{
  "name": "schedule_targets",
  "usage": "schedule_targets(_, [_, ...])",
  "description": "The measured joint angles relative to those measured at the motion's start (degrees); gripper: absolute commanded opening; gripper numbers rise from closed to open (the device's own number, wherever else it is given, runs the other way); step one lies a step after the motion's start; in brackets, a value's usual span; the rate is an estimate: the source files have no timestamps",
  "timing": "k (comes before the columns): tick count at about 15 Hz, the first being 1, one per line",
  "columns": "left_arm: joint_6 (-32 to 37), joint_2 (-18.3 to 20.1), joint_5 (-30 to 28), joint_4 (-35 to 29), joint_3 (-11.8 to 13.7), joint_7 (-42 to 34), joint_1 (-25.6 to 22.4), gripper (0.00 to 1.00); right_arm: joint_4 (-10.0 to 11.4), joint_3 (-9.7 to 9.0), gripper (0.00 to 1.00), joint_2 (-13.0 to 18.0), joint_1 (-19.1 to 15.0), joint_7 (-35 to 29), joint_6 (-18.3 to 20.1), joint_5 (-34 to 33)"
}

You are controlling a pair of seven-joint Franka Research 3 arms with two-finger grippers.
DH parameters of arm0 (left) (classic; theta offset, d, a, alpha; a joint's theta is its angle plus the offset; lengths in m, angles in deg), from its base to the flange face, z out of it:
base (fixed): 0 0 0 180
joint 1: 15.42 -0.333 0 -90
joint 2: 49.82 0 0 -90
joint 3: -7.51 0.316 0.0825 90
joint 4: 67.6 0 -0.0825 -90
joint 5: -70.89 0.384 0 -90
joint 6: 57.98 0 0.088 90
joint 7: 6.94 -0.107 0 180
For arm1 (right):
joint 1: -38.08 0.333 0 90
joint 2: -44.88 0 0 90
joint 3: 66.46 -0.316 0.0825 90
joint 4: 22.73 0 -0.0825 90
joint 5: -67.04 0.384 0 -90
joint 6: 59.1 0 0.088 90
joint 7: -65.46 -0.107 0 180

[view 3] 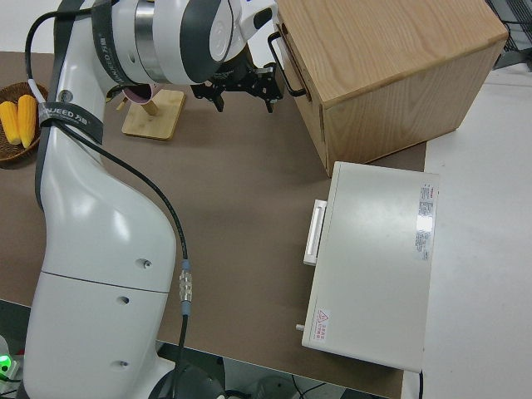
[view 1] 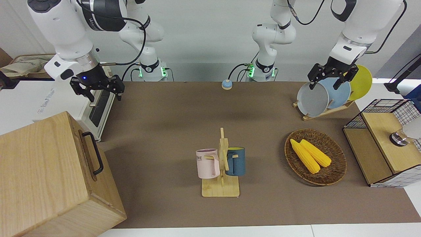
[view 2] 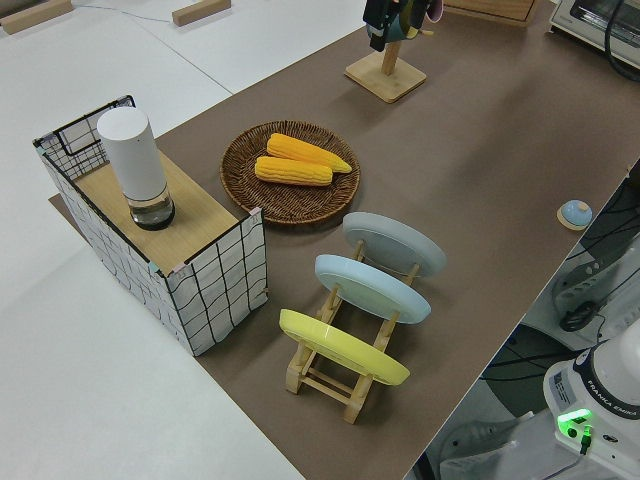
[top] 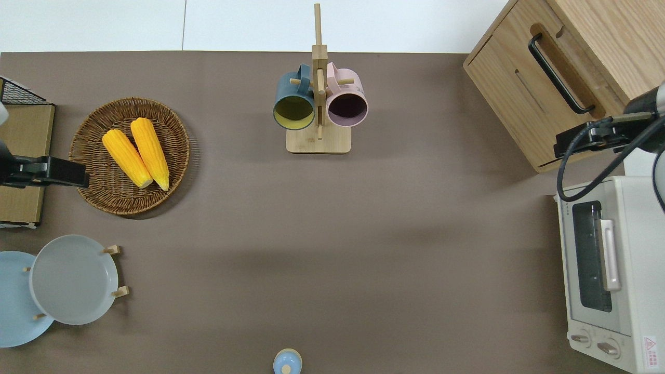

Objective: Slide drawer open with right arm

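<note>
The drawer [view 1: 88,154], closed in the pale-wood cabinet [view 1: 49,177], sits farther from the robots than the toaster oven [top: 608,270]. Right tool [view 1: 103,93], fingers wide apart and empty, hangs near the cabinet's front. Left arm parked.

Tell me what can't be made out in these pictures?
- Right gripper: the overhead view's edge cuts it off.
- Drawer: its inside is hidden while it is shut.
- Cabinet: cut off by the front view's edge.
- Toaster oven: its dials' markings are too small to read.
- Left gripper: parked.
</note>
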Motion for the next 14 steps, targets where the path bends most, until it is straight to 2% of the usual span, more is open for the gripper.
schedule_targets(8, [0.00, 0.00, 0.00, 0.00, 0.00, 0.00, 0.00, 1.00, -0.01, 0.61, 0.990, 0.00, -0.25, 0.08, 0.00, -0.04])
schedule_targets(14, [0.00, 0.00, 0.00, 0.00, 0.00, 0.00, 0.00, 1.00, -0.01, 0.34, 0.985, 0.01, -0.03, 0.10, 0.00, -0.04])
